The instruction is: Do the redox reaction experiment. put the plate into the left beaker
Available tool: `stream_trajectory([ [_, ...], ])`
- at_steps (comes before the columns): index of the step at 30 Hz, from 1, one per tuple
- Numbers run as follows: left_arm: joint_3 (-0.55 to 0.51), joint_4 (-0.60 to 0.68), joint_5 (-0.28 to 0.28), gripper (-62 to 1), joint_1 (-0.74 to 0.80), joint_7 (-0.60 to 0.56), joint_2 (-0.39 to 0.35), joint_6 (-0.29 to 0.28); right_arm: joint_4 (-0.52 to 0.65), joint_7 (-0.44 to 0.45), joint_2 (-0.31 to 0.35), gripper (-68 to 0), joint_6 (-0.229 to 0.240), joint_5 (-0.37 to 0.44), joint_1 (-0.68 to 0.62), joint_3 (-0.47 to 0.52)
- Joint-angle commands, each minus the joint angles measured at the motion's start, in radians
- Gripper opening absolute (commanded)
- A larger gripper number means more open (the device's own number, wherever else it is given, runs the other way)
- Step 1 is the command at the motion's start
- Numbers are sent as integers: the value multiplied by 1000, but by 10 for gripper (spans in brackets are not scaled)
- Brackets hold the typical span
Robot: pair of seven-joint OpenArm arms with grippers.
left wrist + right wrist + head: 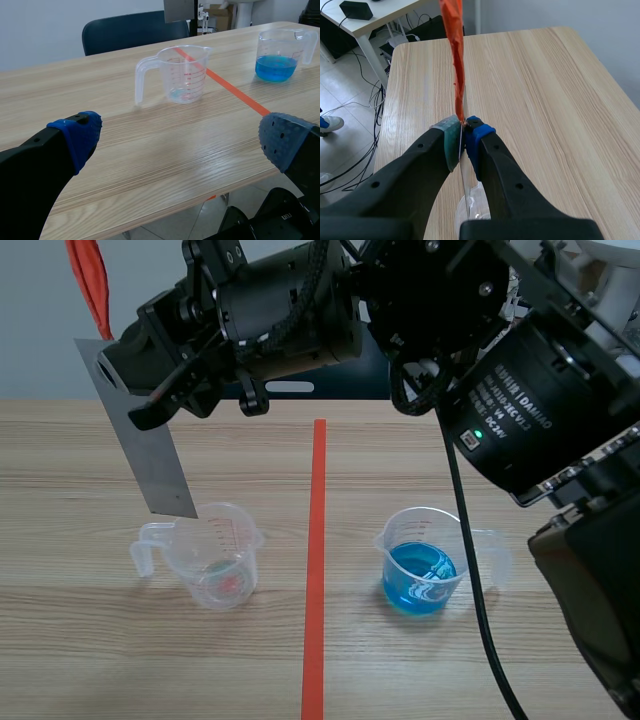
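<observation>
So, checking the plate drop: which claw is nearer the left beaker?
Right. The right claw hangs above the left beaker, gripping the plate over it; the left claw is open, well back by the table edge.

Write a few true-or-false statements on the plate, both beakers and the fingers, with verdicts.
1. The right fingers are shut on the plate. True.
2. The plate stands inside the left beaker. False: it hangs above the rim.
3. The right beaker holds blue liquid. True.
4. The left fingers grip a beaker's handle. False: they are open and hold nothing.
</observation>
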Motion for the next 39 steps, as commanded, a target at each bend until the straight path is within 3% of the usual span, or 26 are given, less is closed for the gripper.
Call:
stream_trajectory([
  [1,3,16,-3,14,8,-21,-1,-3,19,23,-3,-669,4,10,31,3],
  [39,3,16,-3,14,-6,-13,-1,-3,19,38,0,-669,5,-19,28,3],
])
